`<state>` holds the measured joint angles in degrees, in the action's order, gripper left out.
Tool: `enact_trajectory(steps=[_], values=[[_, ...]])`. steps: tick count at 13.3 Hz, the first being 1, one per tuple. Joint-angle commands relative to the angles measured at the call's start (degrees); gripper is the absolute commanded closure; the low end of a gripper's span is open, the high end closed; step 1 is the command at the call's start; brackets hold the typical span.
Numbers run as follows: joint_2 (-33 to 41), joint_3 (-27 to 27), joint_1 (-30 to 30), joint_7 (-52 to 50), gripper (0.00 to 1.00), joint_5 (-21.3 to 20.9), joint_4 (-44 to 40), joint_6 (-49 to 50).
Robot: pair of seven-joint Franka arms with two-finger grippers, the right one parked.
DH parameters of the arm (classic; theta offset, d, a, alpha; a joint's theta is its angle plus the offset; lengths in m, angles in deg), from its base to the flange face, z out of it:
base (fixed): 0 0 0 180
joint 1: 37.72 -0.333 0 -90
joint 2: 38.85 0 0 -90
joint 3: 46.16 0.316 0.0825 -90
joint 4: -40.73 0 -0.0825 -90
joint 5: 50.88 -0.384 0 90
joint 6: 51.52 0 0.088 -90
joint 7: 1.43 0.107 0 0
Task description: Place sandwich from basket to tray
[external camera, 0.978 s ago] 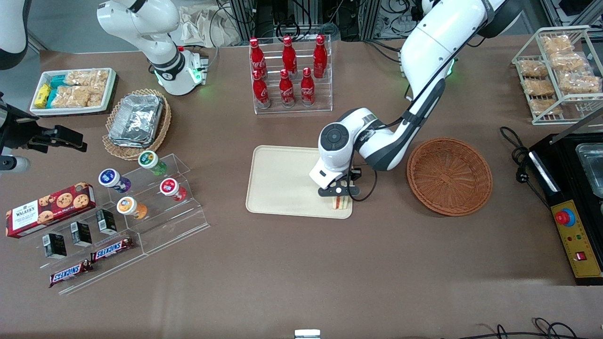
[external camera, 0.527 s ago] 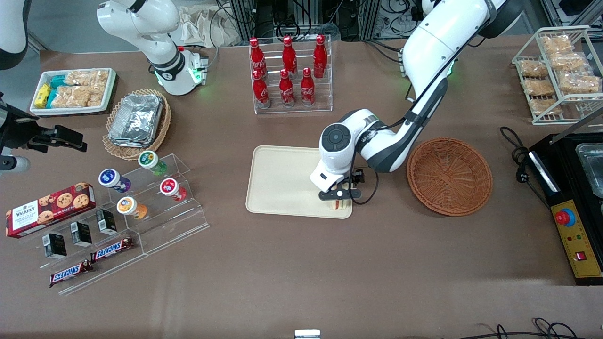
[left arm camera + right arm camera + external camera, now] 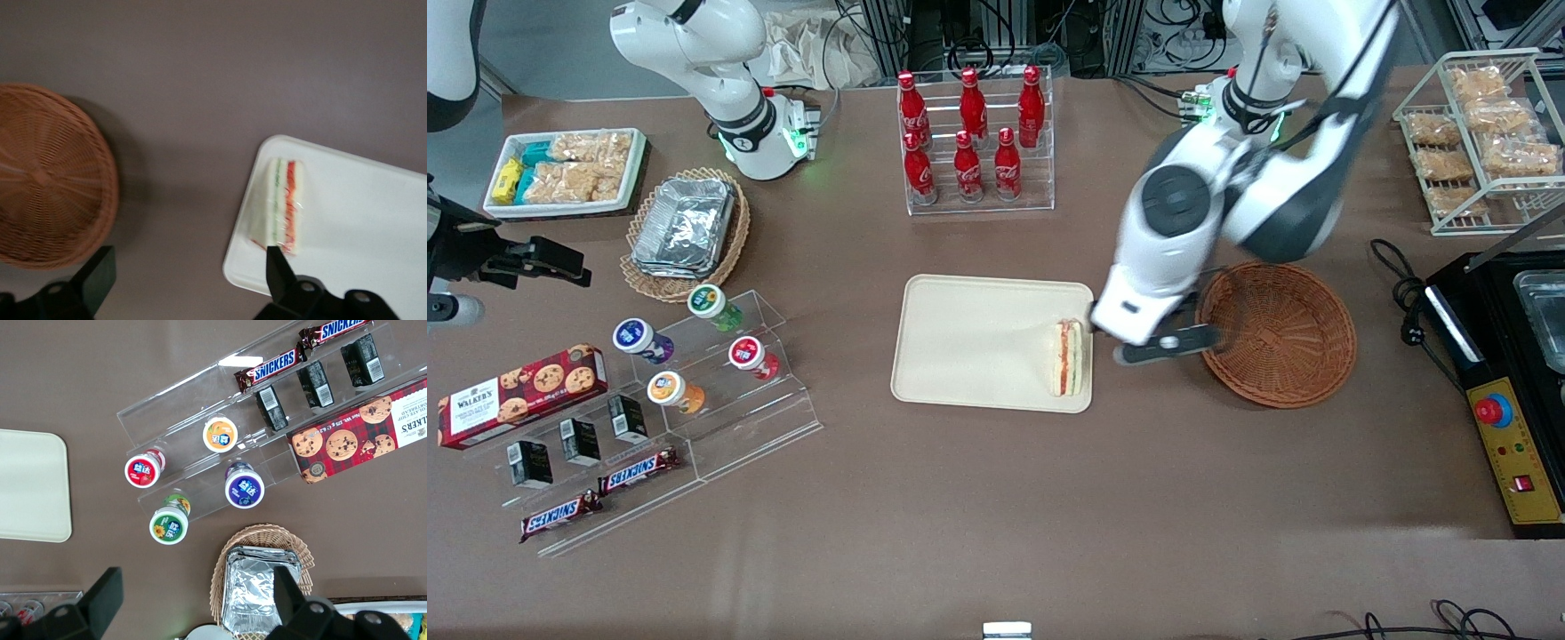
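The sandwich (image 3: 1067, 358), a white wedge with a red-orange filling stripe, lies on the cream tray (image 3: 969, 342) near the tray's edge closest to the basket. It also shows in the left wrist view (image 3: 285, 205) on the tray (image 3: 360, 227). The reddish-brown wicker basket (image 3: 1276, 332) holds nothing; it shows in the left wrist view (image 3: 47, 177) too. My left gripper (image 3: 1163, 347) is raised above the table between tray and basket, open and holding nothing, apart from the sandwich. Its dark fingers (image 3: 279, 270) stand wide apart.
A clear rack of red cola bottles (image 3: 974, 142) stands farther from the camera than the tray. A black appliance with a yellow control panel (image 3: 1507, 391) and a wire rack of snack bags (image 3: 1480, 133) sit at the working arm's end. An acrylic stand with jars (image 3: 694, 373) lies toward the parked arm's end.
The gripper was down on the tray, shut on the sandwich. It has let go, risen and moved toward the basket. The sandwich now lies on the tray.
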<state>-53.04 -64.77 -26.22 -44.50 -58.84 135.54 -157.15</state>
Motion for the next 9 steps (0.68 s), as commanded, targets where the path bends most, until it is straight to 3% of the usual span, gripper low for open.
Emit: enact_trajectory(steps=[1,3,6,9], values=[[12.6,8.5,-0.4,12.8,0.0,5.0,10.5,0.2],[18.8,13.7,-0.4,24.4,0.0,6.1,15.7,-0.1],[22.4,21.2,-1.0,42.9,0.0,8.7,15.4,4.8],[21.7,25.1,-1.3,49.5,0.0,7.9,10.0,10.9]])
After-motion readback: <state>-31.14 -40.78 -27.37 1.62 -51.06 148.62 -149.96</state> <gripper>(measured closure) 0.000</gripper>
